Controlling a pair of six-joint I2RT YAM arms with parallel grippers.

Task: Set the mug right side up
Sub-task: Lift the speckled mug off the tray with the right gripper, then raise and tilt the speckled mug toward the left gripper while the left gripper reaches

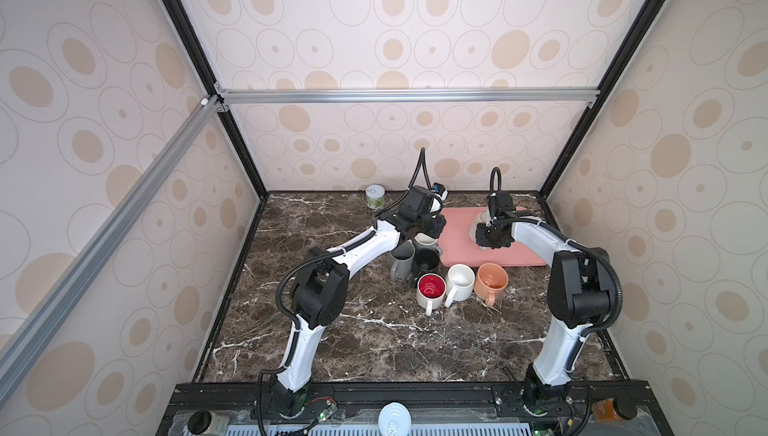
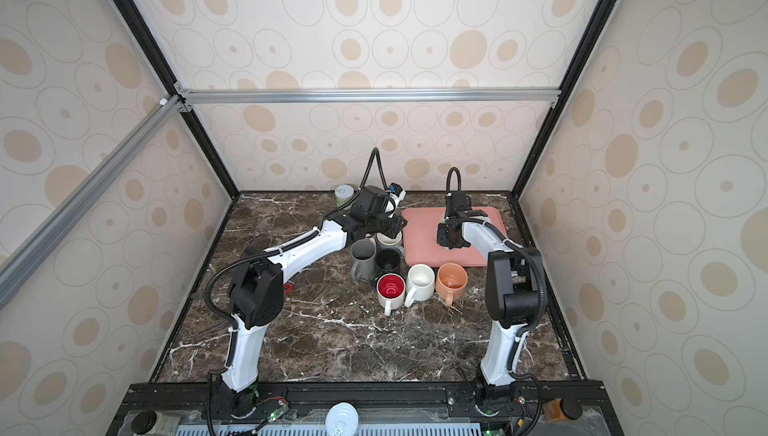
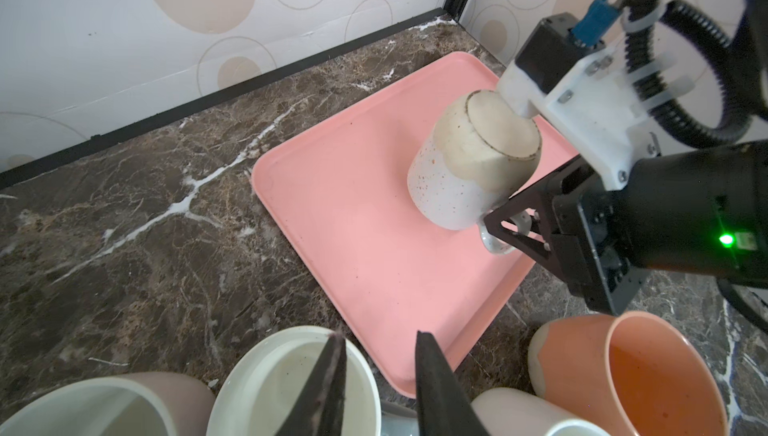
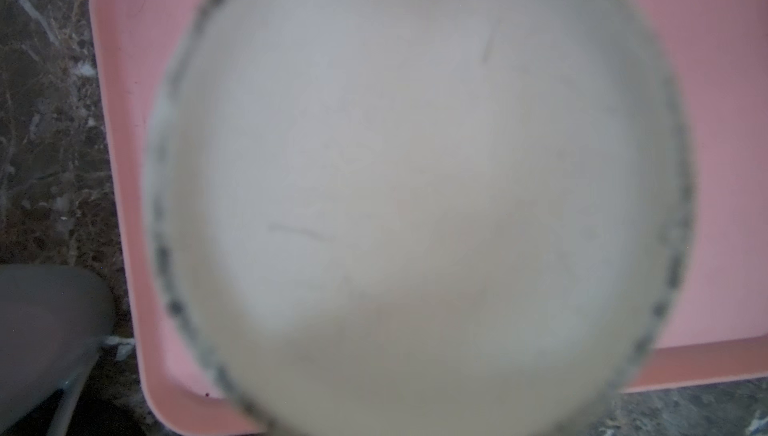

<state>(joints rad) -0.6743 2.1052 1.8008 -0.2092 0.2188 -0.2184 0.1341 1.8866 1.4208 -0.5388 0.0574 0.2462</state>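
Plainly, the speckled mug (image 3: 469,172) sits bottom-up on the pink tray (image 3: 353,226), which lies on the desk (image 3: 124,247). The right jaws are clamped on its handle (image 3: 496,247). The left jaws stand partly apart, above a white cup (image 3: 270,380) beside the tray, gripping nothing.

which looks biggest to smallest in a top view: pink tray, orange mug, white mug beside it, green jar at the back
1. pink tray
2. orange mug and white mug: they look alike, so no ranking between them
3. green jar: smallest, though it stands farthest back, which shrinks it
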